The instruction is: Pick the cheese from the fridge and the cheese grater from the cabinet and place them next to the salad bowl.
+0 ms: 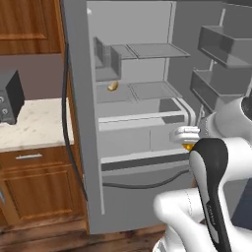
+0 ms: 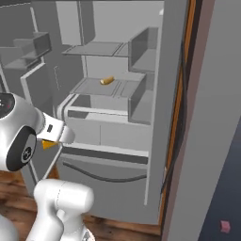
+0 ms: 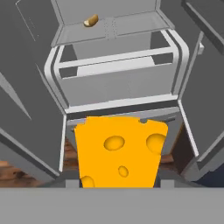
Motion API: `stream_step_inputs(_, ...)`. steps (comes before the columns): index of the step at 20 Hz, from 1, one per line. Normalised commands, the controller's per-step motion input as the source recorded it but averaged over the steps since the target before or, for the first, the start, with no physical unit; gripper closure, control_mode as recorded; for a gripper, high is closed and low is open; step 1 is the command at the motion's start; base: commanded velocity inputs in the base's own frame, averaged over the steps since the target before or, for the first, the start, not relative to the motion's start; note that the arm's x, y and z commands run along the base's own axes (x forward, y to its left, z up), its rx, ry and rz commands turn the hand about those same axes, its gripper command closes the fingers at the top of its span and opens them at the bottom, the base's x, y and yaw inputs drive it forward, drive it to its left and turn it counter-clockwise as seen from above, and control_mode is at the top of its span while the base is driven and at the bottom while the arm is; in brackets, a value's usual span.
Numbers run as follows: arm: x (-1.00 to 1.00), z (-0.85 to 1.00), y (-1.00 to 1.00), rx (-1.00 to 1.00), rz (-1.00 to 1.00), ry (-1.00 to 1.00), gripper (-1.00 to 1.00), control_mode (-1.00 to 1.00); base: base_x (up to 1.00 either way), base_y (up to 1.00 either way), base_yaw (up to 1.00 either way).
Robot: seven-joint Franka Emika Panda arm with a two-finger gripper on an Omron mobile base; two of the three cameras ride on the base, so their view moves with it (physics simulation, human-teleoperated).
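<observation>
A: Orange-yellow, holed; the cheese [image 3: 119, 153] sits right at the end effector [image 3: 117, 186], its wedge rising in the hand view with the open fridge [image 1: 83, 147] beyond it.

B: So it's held?

A: Yes; the end effector is closed on the cheese, jaws wide apart; from the left base view a sliver of orange shows under the white hand, in front of the fridge's lower drawers.

B: Anything else inside?

A: A small tan item [image 1: 112, 86] lies on a glass shelf [image 1: 152, 90]; a marble counter [image 1: 34, 123] stands left of the fridge.
</observation>
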Motion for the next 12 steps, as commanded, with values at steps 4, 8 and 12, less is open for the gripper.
stream_step_inputs(4,0.0,0.0,0.0,0.0,0.0,0.0,1.0,1.0,-0.6,0.0,0.0)
stream_step_inputs(8,0.0,0.0,0.0,0.0,0.0,0.0,1.0,1.0,-0.59,0.0,0.0)
stream_step_inputs(12,0.0,0.0,0.0,0.0,0.0,0.0,1.0,1.0,-0.55,0.0,0.0)
